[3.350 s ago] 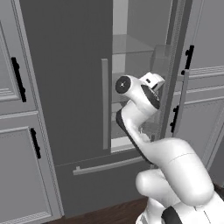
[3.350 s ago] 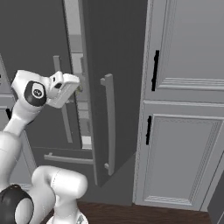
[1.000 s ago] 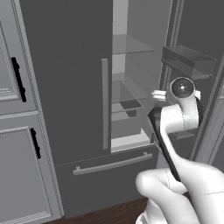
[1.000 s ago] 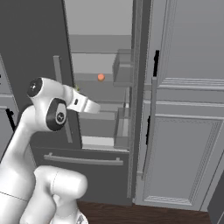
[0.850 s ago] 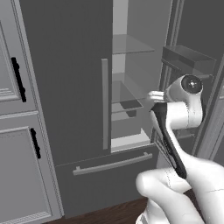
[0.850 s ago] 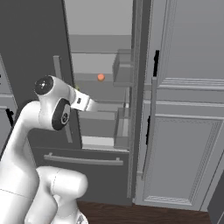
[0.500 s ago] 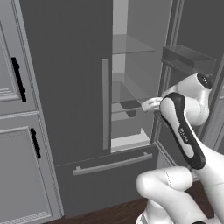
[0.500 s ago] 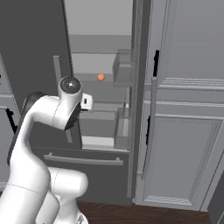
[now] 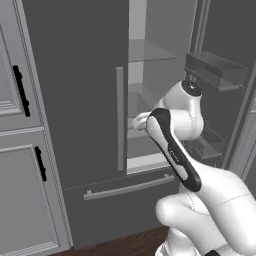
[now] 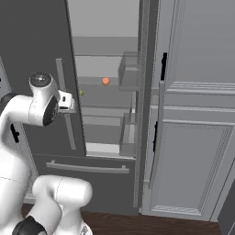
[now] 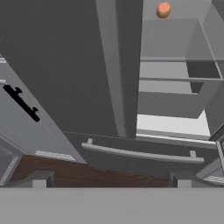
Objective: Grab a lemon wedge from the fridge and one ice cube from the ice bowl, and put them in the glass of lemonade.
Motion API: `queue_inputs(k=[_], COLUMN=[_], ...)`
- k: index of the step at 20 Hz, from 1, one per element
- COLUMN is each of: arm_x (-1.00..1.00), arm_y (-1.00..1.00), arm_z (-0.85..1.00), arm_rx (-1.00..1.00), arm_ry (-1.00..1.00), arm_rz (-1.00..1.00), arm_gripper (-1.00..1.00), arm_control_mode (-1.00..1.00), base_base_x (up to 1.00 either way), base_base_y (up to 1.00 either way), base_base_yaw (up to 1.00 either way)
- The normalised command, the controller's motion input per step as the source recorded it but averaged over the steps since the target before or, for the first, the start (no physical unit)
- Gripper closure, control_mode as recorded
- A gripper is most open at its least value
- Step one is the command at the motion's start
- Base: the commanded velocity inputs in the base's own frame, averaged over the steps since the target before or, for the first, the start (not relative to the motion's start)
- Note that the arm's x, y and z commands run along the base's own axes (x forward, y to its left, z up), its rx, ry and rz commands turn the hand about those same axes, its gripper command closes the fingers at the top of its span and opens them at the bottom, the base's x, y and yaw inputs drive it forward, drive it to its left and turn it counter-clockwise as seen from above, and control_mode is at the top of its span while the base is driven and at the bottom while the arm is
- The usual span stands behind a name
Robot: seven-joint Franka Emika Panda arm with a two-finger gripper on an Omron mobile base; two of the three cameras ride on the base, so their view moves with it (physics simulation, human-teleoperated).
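The fridge (image 9: 75, 75) stands before me, its left door shut and its right door (image 10: 146, 114) swung wide open. On a glass shelf inside lies a small yellow-green piece, apparently the lemon wedge (image 10: 81, 92), with an orange round fruit (image 10: 106, 81) to its right; the fruit (image 11: 163, 9) also appears at the top of the hand view. My gripper (image 10: 72, 103) hangs open and empty in front of the left door's bar handle (image 11: 111, 65), its fingertips (image 11: 39, 181) wide apart. The ice bowl and the glass of lemonade are out of view.
The bottom drawer with its long handle (image 11: 142, 153) lies below the hand. Door bins (image 9: 212, 67) jut from the open right door. Pale panelled cabinets with black handles (image 9: 20, 90) flank the fridge on the left and cabinets (image 10: 197, 114) on the right. Dark wood floor (image 11: 65, 173) below.
The arm has swung left, from the open right door toward the middle of the fridge, and the hand now points at the left door's handle. The jaws stayed open. The right door has swung further open.
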Motion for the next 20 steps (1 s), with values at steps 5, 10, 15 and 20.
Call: queue_inputs(k=[5,10,15,20], arm_x=[0.66,0.38,0.87,0.68], arm_y=[0.56,0.17,0.06,0.01], arm_z=[-0.02,-0.15,-0.21,-0.03], arm_rx=[-0.14,0.0,-0.01,0.0], arm_ry=[0.29,0.09,0.02,-0.15], arm_rz=[-0.14,-0.09,-0.06,-0.02], arm_gripper=[-1.0,-1.0,-1.0,-1.0], arm_control_mode=[-1.0,-1.0,-1.0,-1.0], base_base_x=[0.0,0.0,0.0,0.0], base_base_y=[0.0,0.0,0.0,0.0], base_base_yaw=[0.0,0.0,0.0,0.0])
